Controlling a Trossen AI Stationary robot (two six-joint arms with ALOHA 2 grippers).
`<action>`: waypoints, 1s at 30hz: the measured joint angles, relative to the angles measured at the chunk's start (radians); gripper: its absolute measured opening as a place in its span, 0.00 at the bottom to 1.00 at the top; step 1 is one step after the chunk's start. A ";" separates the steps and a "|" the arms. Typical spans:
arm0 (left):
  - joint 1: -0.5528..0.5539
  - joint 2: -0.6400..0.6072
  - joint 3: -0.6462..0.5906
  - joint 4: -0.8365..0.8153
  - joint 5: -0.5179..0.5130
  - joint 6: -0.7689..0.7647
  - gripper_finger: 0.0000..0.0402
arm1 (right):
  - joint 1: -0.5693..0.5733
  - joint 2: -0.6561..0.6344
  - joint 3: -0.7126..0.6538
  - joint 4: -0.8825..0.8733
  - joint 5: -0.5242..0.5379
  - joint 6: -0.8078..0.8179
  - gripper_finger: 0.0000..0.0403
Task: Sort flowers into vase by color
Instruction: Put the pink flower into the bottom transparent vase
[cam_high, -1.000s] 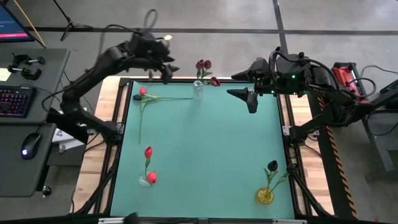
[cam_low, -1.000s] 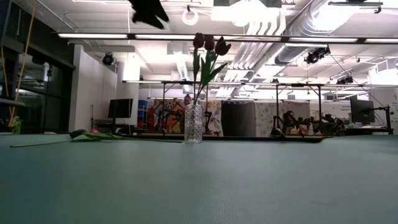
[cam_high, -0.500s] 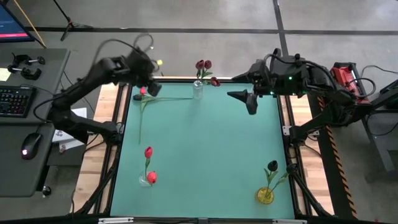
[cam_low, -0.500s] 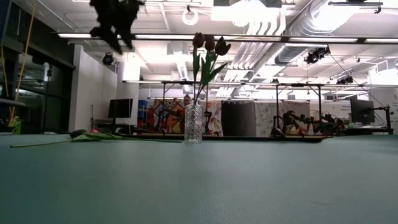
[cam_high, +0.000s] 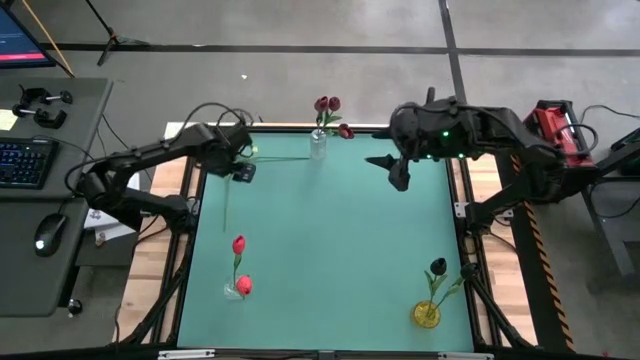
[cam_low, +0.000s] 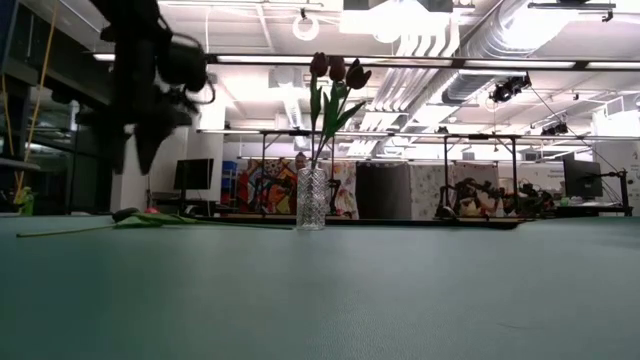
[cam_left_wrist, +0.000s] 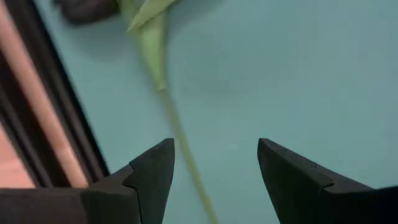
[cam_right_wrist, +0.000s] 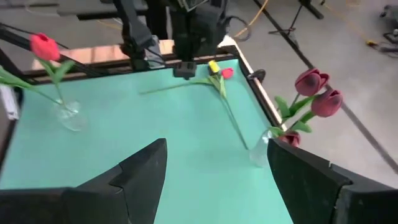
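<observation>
At the table's far left corner we see a loose flower (cam_high: 262, 158) lying flat on the green mat (cam_high: 330, 240): a long thin green stem with a pointed leaf, and a small red-pink head, which shows in the right wrist view (cam_right_wrist: 227, 73). Our left gripper (cam_high: 243, 170) is directly over its stem with its fingers spread wide and nothing between them; the stem runs up between the two fingertips (cam_left_wrist: 152, 171) in the left wrist view. A second ago this gripper was higher, beyond the table's far edge; it has since swung in and dropped low over the flower, which has not moved. Farther right, the clear vase (cam_high: 318, 145) at the far edge holds three dark maroon tulips. Our right gripper (cam_high: 398, 172) hovers near the far right, fingers apart and empty, shifted slightly inward.
</observation>
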 joint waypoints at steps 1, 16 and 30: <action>0.005 0.000 -0.027 0.009 -0.018 -0.020 0.54 | 0.000 0.006 0.000 0.001 0.005 -0.006 0.66; 0.191 0.021 -0.263 0.415 -0.072 -0.106 0.51 | -0.003 0.118 0.000 0.061 0.010 0.022 0.66; 0.245 0.152 -0.292 0.479 -0.027 0.132 0.22 | -0.003 0.161 0.000 0.075 0.028 0.050 0.66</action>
